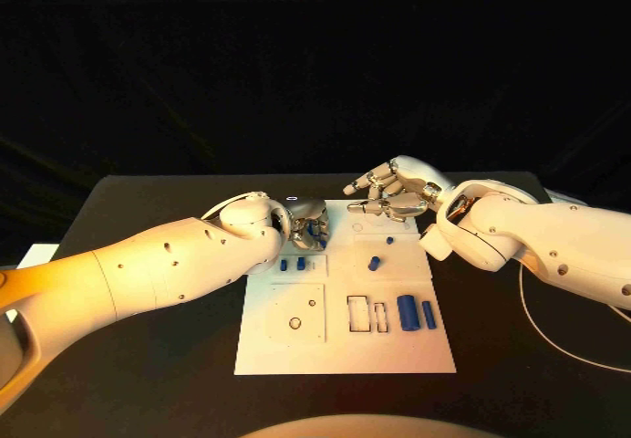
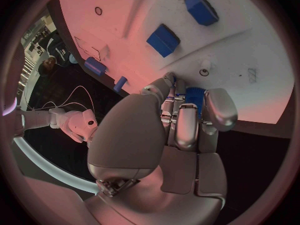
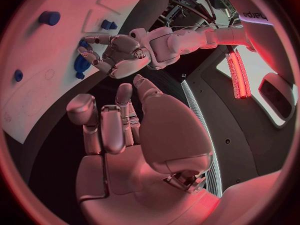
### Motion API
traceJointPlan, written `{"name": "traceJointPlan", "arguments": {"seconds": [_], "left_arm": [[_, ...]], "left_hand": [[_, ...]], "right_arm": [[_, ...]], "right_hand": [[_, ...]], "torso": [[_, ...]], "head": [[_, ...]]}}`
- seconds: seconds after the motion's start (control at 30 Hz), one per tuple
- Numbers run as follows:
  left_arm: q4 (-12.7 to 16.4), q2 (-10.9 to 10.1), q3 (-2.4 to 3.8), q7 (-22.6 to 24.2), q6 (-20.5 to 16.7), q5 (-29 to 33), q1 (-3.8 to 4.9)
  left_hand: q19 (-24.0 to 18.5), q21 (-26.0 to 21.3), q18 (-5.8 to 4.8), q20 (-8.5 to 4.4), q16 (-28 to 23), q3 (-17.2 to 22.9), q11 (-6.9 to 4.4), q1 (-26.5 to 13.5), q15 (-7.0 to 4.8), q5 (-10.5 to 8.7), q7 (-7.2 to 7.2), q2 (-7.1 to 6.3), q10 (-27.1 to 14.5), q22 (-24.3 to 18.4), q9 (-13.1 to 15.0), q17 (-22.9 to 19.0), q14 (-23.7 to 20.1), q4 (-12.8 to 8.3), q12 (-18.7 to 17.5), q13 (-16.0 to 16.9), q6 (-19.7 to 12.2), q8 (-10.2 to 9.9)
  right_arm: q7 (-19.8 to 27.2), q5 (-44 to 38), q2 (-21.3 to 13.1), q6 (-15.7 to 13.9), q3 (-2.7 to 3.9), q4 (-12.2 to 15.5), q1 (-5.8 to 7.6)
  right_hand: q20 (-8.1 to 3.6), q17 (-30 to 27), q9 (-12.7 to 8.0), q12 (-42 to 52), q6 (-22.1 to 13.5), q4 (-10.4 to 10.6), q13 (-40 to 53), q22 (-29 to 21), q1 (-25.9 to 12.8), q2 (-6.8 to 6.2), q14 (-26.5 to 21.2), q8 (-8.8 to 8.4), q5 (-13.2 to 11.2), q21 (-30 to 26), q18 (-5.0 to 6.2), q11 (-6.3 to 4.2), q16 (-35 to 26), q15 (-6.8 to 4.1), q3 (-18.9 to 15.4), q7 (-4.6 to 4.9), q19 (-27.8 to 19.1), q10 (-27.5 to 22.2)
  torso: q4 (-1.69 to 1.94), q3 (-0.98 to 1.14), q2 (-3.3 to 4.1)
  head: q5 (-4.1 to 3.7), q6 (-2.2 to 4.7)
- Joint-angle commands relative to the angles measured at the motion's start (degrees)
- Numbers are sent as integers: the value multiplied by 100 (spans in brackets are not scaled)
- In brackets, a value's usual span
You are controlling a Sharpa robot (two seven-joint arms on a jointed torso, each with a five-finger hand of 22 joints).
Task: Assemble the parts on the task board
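Note:
The white task board [image 1: 345, 351] lies mid-table. My left hand [image 1: 305, 224] is over its far left part, fingers curled around a blue part [image 2: 195, 94] that sits at the board's edge. In the right wrist view this left hand [image 3: 117, 50] closes over the blue part [image 3: 81, 63]. My right hand [image 1: 393, 192] hovers at the board's far edge, fingers loosely bent and holding nothing. Two small blue blocks [image 1: 292, 265] lie just nearer than the left hand. A blue peg [image 1: 374, 264] lies mid-board, and two blue cylinders [image 1: 417, 313] lie nearer on the right.
The board [image 2: 237, 50] has outlined slots [image 1: 367, 313] and a round hole [image 1: 294, 322] in its near half. A white cable [image 1: 565, 342] lies on the black table to the right. My right forearm [image 1: 539, 239] spans the table's right side.

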Motion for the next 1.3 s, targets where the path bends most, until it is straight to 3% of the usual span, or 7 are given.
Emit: {"name": "traceJointPlan", "arguments": {"seconds": [0.03,0.33,0.47,0.67,0.9,1.07,1.3], "left_arm": [[2,23,-18,25,229,-18,-34],[19,-18,-15,69,-33,4,-47],[115,-109,19,81,-219,64,-54],[326,-325,120,8,-307,260,-55],[653,-697,244,-95,-299,646,-51],[826,-954,271,-141,-232,853,-47],[905,-1155,277,-189,-93,954,-47]], "left_hand": [[41,39,-84,-1,-4,80,-4,-36,-23,-14,-3,-28,68,16,-12,-18,127,-14,-52,3,73,-43],[68,228,-109,-29,-40,362,-57,-1,-64,-18,-24,2,347,157,-1,-149,113,-170,-136,41,334,-16],[76,274,-117,-42,-61,474,-66,-31,-73,-19,-28,-5,426,197,-6,-222,108,-237,-193,53,401,-31],[76,292,-120,-46,-62,536,-64,-109,-72,-26,-23,-40,457,218,-18,-254,108,-270,-259,57,424,-63],[78,312,-124,-45,-65,566,-60,-173,-69,-32,-20,-57,467,237,-29,-279,107,-277,-307,56,428,-89],[81,325,-127,-44,-65,573,-58,-188,-68,-33,-20,-61,468,246,-31,-286,106,-278,-319,56,428,-96],[84,343,-130,-44,-66,579,-58,-202,-68,-35,-21,-69,471,258,-34,-292,106,-282,-331,56,429,-102]], "right_arm": [[18,-30,7,88,0,5,-4],[19,-31,13,90,0,2,-4],[20,-32,14,93,0,-1,-4],[17,-32,9,94,0,-3,-4],[17,-32,0,94,0,-9,-4],[18,-32,1,96,0,-17,-4],[16,-32,-2,102,0,-23,-7]], "right_hand": [[6,-2,2,32,39,35,-7,-6,0,67,163,37,20,-36,71,-7,-21,12,14,2,-26,-24],[5,7,2,62,41,34,11,-10,9,77,167,39,31,-41,72,-7,-17,11,21,3,-24,-12],[5,7,2,62,41,34,11,-10,9,77,167,39,31,-41,72,-7,-17,11,21,3,-24,-12],[5,7,2,62,41,34,11,-10,9,77,167,39,31,-41,72,-7,-17,11,21,3,-24,-12],[5,7,2,62,41,34,11,-10,9,77,167,39,31,-41,72,-7,-17,11,21,3,-24,-12],[5,7,2,62,41,34,11,-10,9,77,167,39,31,-41,72,-7,-17,11,21,3,-24,-12],[5,7,2,62,41,34,11,-10,9,77,167,39,31,-41,72,-7,-17,11,21,3,-24,-12]], "torso": [[3,0,-2],[-1,2,-4],[-3,-4,1],[8,6,-14],[22,0,-10],[38,3,-20],[26,-2,-13]], "head": [[2,-5],[-2,-1],[-18,2],[-17,13],[-14,34],[-9,40],[8,31]]}}
